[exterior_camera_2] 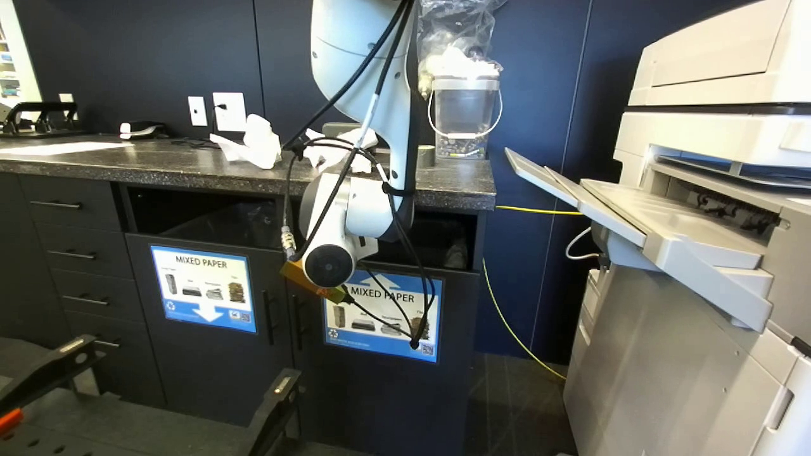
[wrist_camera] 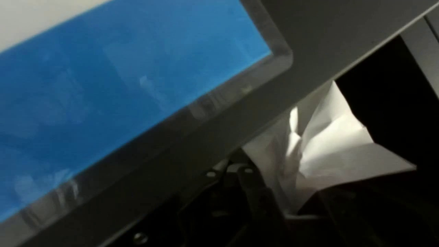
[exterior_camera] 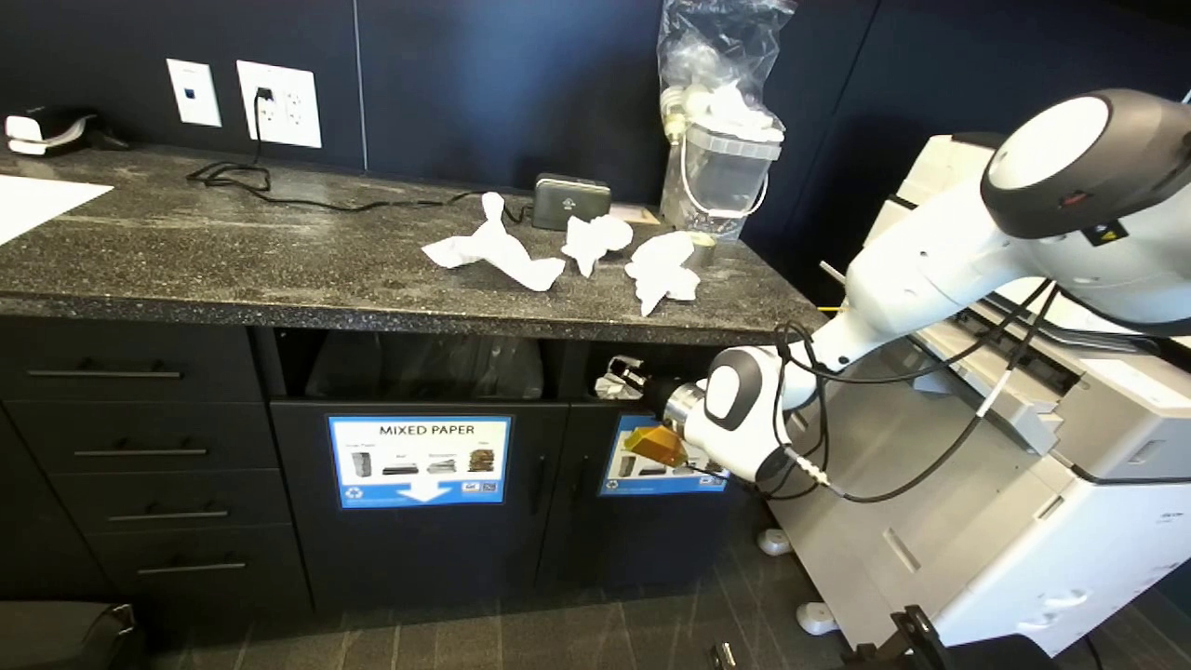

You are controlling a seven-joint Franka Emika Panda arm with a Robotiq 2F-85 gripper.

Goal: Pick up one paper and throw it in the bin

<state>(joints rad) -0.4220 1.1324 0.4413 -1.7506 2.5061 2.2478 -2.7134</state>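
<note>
A crumpled white paper (exterior_camera: pixel 614 386) is inside the opening above the right MIXED PAPER bin door (exterior_camera: pixel 633 540). In the wrist view this paper (wrist_camera: pixel 336 147) fans out past the door's top edge and narrows down between the dark fingers. My gripper (exterior_camera: pixel 633 370) reaches into the opening and appears shut on the paper; the far finger is dark in the wrist view (wrist_camera: pixel 284 190). In an exterior view the arm hides gripper and paper at the bin (exterior_camera_2: pixel 380 392). Three more crumpled papers lie on the counter: left (exterior_camera: pixel 493 244), middle (exterior_camera: pixel 595 240), right (exterior_camera: pixel 662 270).
The dark countertop (exterior_camera: pixel 307 270) overhangs the bin openings. A second MIXED PAPER bin (exterior_camera: pixel 409 549) stands to the left. A bucket (exterior_camera: pixel 721 172) with a plastic bag and a small grey box (exterior_camera: pixel 570 200) stand on the counter. A large printer (exterior_camera_2: pixel 690 304) stands at the right.
</note>
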